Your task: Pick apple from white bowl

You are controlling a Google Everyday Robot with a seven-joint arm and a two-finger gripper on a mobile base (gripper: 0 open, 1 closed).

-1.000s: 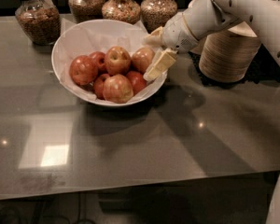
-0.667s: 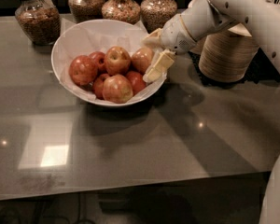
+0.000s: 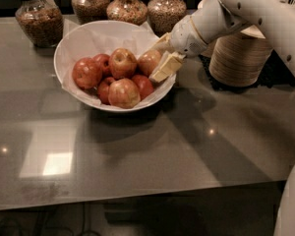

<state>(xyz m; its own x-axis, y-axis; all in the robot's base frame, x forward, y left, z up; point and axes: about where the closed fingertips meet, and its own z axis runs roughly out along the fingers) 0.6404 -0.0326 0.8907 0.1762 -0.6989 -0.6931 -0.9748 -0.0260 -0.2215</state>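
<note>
Gripper (image 3: 163, 57) barely shifted from a second ago, hanging at the right rim of the white bowl (image 3: 69, 48). Jaws spread, gripping nothing. Apple (image 3: 147, 62) lies in the bowl just beside them.

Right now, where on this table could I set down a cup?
Free: the glossy grey tabletop in front of the wide white bowl. Crowded: glass jars behind it, stacked paper bowls right, pincer at its right rim.

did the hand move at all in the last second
No. The hand stays at the right rim of the white bowl, and is no nearer to or farther from the stacked paper bowls to its right.
</note>
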